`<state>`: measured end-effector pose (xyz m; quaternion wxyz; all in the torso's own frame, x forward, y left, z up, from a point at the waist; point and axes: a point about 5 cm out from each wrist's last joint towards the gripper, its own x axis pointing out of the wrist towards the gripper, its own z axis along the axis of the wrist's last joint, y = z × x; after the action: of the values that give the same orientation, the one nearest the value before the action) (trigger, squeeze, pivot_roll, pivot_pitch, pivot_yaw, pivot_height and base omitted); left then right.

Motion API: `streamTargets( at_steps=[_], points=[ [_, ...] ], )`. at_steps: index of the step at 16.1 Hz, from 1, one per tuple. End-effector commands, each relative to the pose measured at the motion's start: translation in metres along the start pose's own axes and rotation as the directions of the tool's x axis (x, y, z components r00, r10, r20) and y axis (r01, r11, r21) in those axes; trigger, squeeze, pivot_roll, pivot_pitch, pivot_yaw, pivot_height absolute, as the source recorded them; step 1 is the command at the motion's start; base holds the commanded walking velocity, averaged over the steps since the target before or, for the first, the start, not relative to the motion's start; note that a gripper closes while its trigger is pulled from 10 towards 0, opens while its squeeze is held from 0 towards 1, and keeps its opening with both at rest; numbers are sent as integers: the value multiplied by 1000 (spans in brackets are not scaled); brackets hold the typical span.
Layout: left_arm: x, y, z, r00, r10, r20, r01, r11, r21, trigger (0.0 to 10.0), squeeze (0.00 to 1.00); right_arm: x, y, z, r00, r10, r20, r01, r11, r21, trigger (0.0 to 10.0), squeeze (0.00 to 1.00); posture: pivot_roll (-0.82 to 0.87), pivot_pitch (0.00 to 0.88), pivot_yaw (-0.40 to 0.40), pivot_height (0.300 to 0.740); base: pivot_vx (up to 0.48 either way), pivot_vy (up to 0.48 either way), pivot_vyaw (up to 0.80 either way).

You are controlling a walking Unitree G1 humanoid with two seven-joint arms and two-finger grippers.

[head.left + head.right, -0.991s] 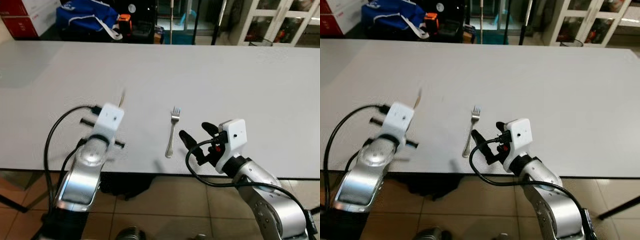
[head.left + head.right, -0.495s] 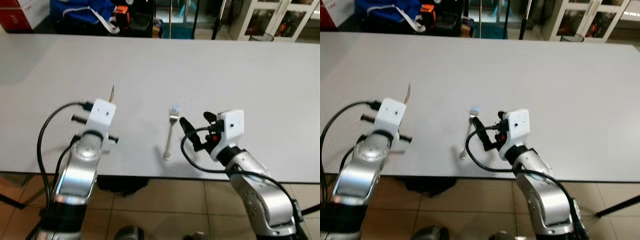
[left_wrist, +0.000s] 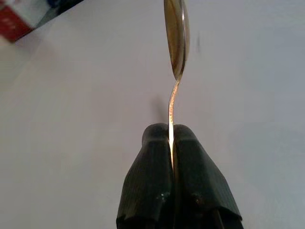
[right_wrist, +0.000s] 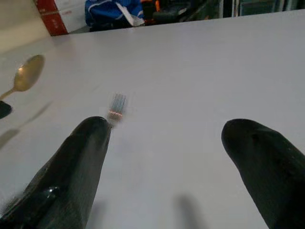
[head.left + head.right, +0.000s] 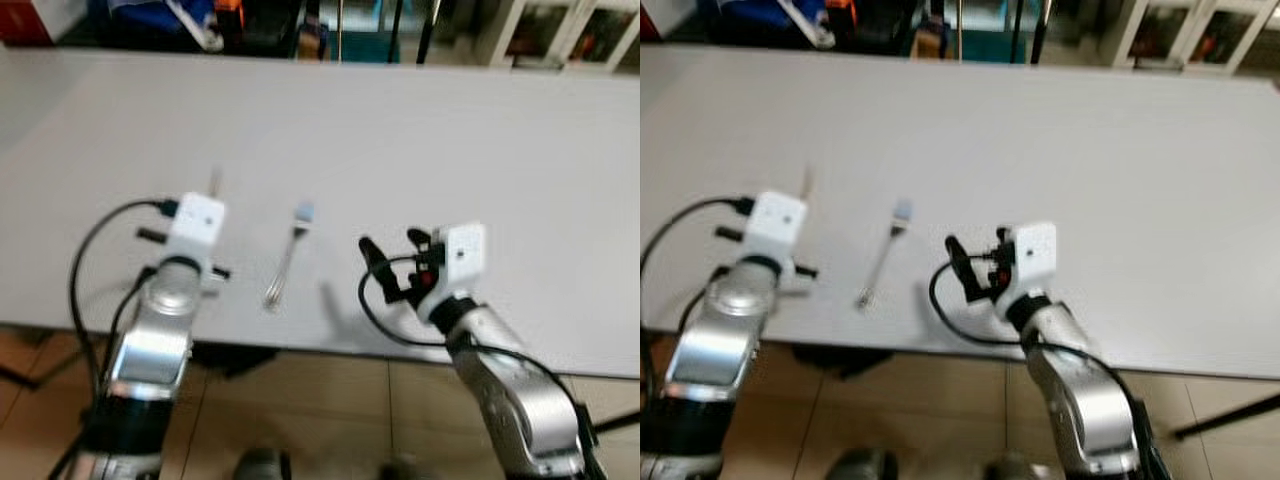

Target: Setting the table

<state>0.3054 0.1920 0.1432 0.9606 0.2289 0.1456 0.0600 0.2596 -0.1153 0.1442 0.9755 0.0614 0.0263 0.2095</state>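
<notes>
Left pincer (image 3: 172, 138) pinches spoon (image 3: 176, 36); fork (image 5: 285, 265) beside.

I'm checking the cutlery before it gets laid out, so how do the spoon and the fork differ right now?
The spoon is clamped by its handle in the shut left gripper and held above the table; the fork lies flat on the table, untouched, beside the open right gripper. The spoon looks golden, the fork silver. Both are metal cutlery near the table's near edge.

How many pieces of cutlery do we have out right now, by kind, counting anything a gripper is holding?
Forks: 1, the fork lying on the table.
Spoons: 1, the spoon pinched by its handle in the left gripper.
Total: 2. The right gripper holds none.
</notes>
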Motion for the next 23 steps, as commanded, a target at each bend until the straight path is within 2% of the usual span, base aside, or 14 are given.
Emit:
streamTargets(
  at_steps=[1,2,4,7,11,14,18,21,23],
  points=[
    [-2,1,-8,999,20,-38,-20,1000,20,10000,0,-6,-6,-2,1000,-12,-15,13,1000,9,10000,0,66,101,23,740,0,0,0],
    [-1,4,-13,998,24,-66,-22,999,37,10000,0,-6,-6,-2,1000,-6,-17,6,1000,14,10000,0,68,101,20,740,0,0,0],
    [2,9,-20,995,40,-96,-26,989,144,10000,0,-6,0,-2,998,51,-27,-50,998,42,10000,0,70,100,16,740,0,0,0],
    [7,11,-15,997,41,-69,-27,980,198,10000,0,-5,7,0,994,109,-16,-108,993,44,10000,0,66,100,16,740,0,0,0],
    [22,-4,-7,999,-26,-33,34,960,277,10000,0,-12,20,3,968,250,-15,-250,968,8,10000,0,55,99,29,740,0,0,0],
    [31,-13,-8,998,-51,-40,61,942,330,10000,0,-14,24,3,957,289,-28,-289,957,-10,10000,0,51,89,27,740,0,0,0],
    [43,-18,-4,998,-41,-38,52,944,327,10000,0,-15,26,3,950,310,-32,-311,950,-19,10000,0,42,82,36,740,0,0,0],
    [51,-22,2,998,-39,-51,53,953,297,10000,0,-16,27,4,947,320,-36,-321,946,-33,10000,0,36,77,44,740,0,0,0],
    [53,-26,5,995,-61,-75,77,971,228,10000,0,-17,25,5,944,327,-40,-328,943,-49,10000,0,35,74,47,740,0,0,0]
  ],
)
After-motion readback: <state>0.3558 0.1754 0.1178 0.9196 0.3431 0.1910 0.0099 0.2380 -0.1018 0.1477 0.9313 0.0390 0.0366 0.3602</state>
